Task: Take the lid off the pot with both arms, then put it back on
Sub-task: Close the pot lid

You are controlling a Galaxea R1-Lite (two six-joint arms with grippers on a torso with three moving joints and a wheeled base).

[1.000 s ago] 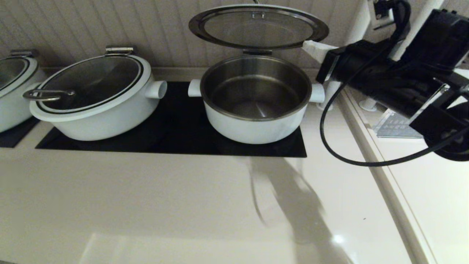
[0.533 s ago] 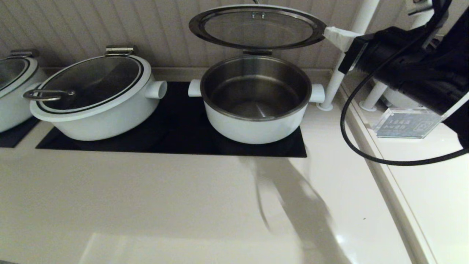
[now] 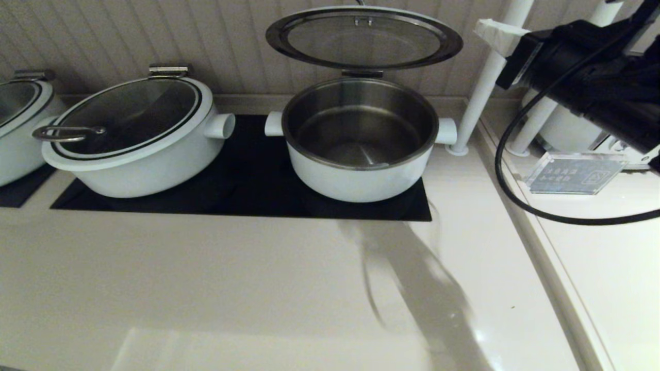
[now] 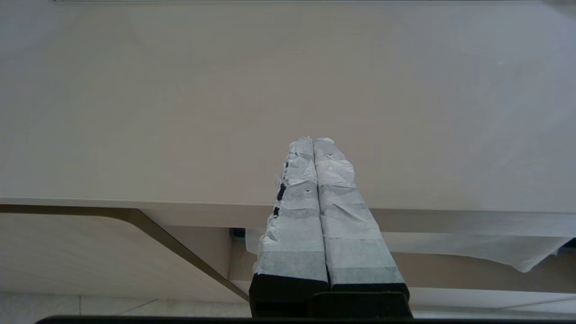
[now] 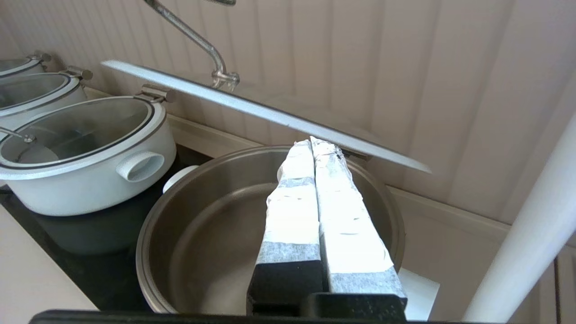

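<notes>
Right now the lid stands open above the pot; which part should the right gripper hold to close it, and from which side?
Probably the front rim of the lid. It tilts up on its rear hinge over the pot, so that edge is free. The right gripper, shut, should come from the pot's right-front.

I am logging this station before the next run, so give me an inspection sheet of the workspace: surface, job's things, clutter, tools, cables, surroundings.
Surface: pale counter with a black hob panel under the pots.
Job's things: pot open, steel bowl looks empty; lid raised on its rear hinge, tilted above the pot.
Clutter: closed neighbour pot to the left; clear sign block on the right ledge.
Tools: right tool shut, holding nothing, beside the lid's right edge; left tool shut, away over bare counter.
Cables: black cable loops from the right arm over the counter edge.
Surroundings: ribbed wall panel, white post.
</notes>
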